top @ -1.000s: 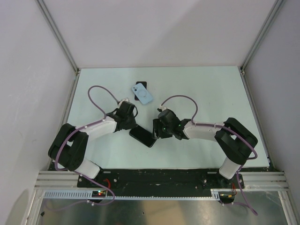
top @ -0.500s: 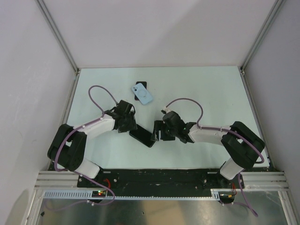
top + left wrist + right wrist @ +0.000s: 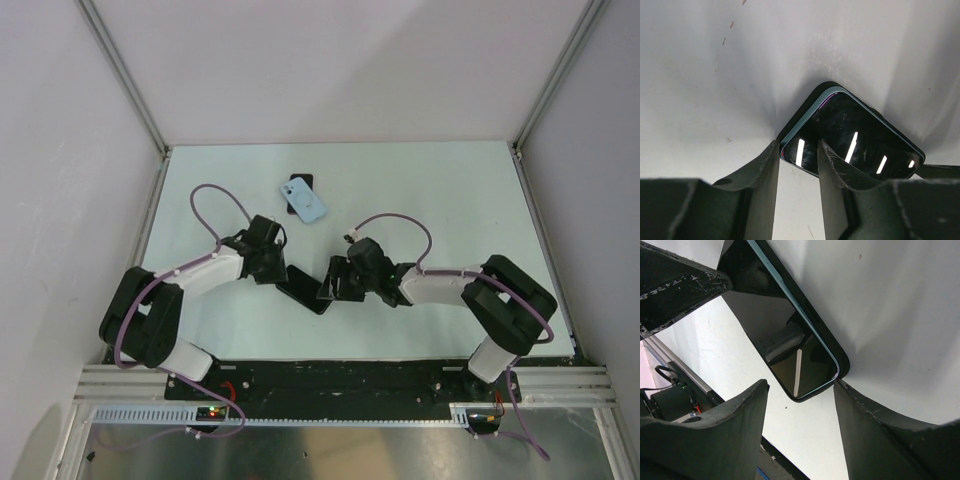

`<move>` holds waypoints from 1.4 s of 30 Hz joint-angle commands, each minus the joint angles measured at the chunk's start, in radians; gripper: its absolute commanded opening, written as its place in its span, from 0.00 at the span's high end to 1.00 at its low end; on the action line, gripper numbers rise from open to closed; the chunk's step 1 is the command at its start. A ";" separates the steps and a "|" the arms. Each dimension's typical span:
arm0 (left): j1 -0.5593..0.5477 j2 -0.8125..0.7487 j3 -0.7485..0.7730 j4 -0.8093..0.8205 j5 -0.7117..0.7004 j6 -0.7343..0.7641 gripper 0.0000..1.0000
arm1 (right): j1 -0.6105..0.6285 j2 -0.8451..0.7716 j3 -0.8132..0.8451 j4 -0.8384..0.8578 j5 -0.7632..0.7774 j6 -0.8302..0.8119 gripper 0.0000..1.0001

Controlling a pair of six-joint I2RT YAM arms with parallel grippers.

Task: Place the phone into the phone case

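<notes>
A black phone lies screen up on the white table, between my two grippers. In the left wrist view its glossy screen sits inside a black phone case, whose rim shows along the far edge. My left gripper is low at the phone's left end and narrowly open, its tips either side of a corner. My right gripper is at the other end and about half open. One fingertip touches the case rim beside the screen.
A light blue phone-shaped item lies farther back, overlapping a small black item. The left arm's finger shows at the top left of the right wrist view. The black front rail runs along the near table edge.
The right gripper has slid a little closer to the phone's end. The left gripper has shifted slightly toward the phone. The phone stays in about the same place.
</notes>
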 commanded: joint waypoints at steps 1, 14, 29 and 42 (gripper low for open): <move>-0.007 -0.019 -0.029 0.026 0.055 0.017 0.63 | -0.007 0.041 0.001 0.093 -0.014 0.037 0.40; -0.083 -0.015 -0.051 0.041 0.071 -0.046 0.69 | -0.096 0.037 0.093 0.007 0.024 -0.053 0.40; -0.138 -0.076 -0.077 0.044 -0.015 -0.167 0.65 | -0.112 -0.072 0.121 -0.198 0.125 -0.131 0.27; -0.125 -0.041 0.089 -0.090 -0.077 0.005 0.51 | -0.007 -0.115 -0.028 -0.112 0.125 -0.016 0.28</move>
